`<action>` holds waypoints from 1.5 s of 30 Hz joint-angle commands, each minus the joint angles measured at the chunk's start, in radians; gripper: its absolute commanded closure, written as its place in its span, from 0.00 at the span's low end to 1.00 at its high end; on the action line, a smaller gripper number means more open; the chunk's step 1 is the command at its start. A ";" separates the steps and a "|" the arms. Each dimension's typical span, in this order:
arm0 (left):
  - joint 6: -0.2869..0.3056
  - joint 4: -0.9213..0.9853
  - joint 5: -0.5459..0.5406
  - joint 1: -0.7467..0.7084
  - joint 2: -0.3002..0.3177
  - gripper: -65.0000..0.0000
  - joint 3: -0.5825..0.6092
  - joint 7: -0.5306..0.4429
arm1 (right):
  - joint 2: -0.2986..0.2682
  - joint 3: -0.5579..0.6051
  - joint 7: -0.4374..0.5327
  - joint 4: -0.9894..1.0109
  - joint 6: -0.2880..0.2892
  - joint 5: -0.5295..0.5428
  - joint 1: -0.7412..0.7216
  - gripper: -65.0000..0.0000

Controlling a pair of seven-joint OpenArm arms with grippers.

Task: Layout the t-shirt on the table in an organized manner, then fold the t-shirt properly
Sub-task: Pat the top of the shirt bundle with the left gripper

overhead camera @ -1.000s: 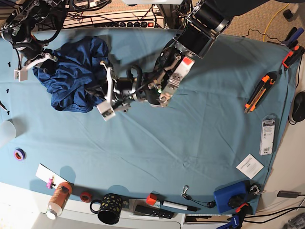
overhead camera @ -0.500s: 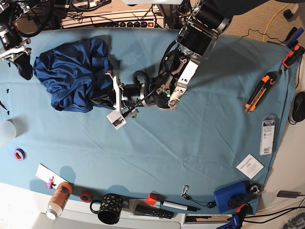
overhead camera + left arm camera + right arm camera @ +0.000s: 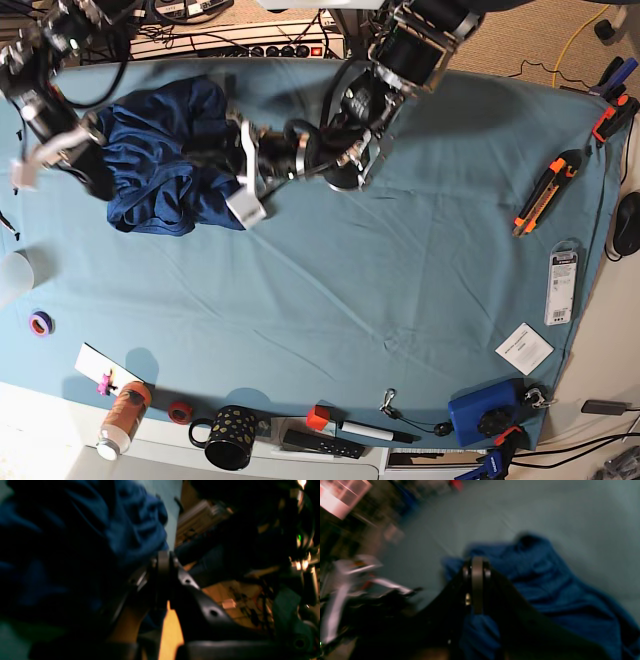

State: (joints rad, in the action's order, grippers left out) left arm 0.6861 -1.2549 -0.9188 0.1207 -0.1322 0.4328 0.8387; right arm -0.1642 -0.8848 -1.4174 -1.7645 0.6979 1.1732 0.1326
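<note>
The t-shirt (image 3: 160, 160) lies bunched at the tabletop's (image 3: 400, 290) ten o'clock corner, between both arms: right fingers (image 3: 95, 170) pressed together at its nine o'clock edge, left fingers (image 3: 210, 160) together at three o'clock, equally near.

Mug (image 3: 229, 437), marker (image 3: 372, 432), orange knife (image 3: 545, 191), blue case (image 3: 487, 411), tape roll (image 3: 40, 323).

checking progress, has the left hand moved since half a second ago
Yes. The left hand, shut, has gone up toward the table's far edge and in against the crumpled t-shirt.
</note>
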 commanded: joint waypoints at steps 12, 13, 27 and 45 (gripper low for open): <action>-0.224 -0.018 0.377 -0.006 -0.025 1.00 0.312 -0.274 | -0.018 0.117 0.096 -0.013 0.000 -0.269 -0.049 1.00; -0.227 -0.018 0.382 -0.006 -0.025 1.00 0.324 -0.281 | -0.018 0.117 0.112 -0.013 0.000 -0.291 -0.049 1.00; -0.300 -0.018 0.462 -0.007 -0.025 1.00 0.336 -0.278 | -0.031 0.118 0.217 0.207 0.000 -0.408 -0.076 1.00; -0.301 -0.018 0.463 -0.007 -0.025 1.00 0.336 -0.233 | -0.185 0.118 0.319 0.395 0.000 -0.490 -0.372 1.00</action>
State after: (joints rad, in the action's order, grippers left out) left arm 0.3813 -1.2575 -0.4534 0.1005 -0.1322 0.7692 0.6041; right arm -0.3260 -0.7650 -1.1275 -1.3544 0.6960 0.6575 -0.2161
